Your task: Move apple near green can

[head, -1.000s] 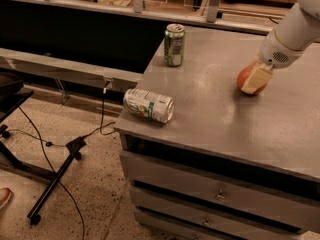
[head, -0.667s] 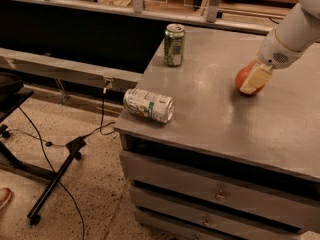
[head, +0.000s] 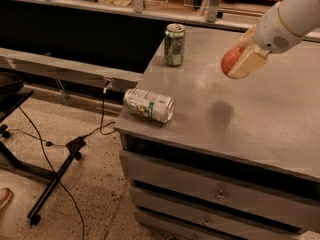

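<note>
The apple (head: 229,59) is up off the table (head: 260,119), well to the right of the green can (head: 174,45), clamped between the fingers (head: 248,62) of the gripper (head: 240,63). 1 white can (head: 149,104) lies on its side in front of the green can, at the table edge.

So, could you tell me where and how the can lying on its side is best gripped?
Probably from above, jaws closing across the middle of the lying can, whose round side faces up at the table's near corner. The gripper hangs above the table, shut on the apple.
</note>
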Controlling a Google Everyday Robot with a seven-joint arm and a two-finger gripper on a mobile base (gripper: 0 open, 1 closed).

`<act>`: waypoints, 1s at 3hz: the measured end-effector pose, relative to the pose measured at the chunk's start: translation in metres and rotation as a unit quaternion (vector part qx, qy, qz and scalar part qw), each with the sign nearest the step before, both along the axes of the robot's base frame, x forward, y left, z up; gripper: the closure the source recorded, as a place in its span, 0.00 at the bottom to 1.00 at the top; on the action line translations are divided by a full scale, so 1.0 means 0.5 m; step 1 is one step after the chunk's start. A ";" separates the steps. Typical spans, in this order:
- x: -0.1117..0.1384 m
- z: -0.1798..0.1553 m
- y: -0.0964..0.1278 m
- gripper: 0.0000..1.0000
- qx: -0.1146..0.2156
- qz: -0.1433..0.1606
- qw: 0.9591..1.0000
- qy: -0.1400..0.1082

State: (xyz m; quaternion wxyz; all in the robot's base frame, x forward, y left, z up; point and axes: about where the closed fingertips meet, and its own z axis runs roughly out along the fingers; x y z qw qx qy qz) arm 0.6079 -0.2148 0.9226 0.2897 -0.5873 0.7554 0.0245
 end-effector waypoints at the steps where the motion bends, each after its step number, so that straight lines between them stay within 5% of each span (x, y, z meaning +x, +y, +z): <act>1: 0.009 0.038 0.076 1.00 -0.004 0.030 0.999 -0.024; 3: 0.116 0.062 0.164 1.00 -0.023 0.020 0.999 -0.043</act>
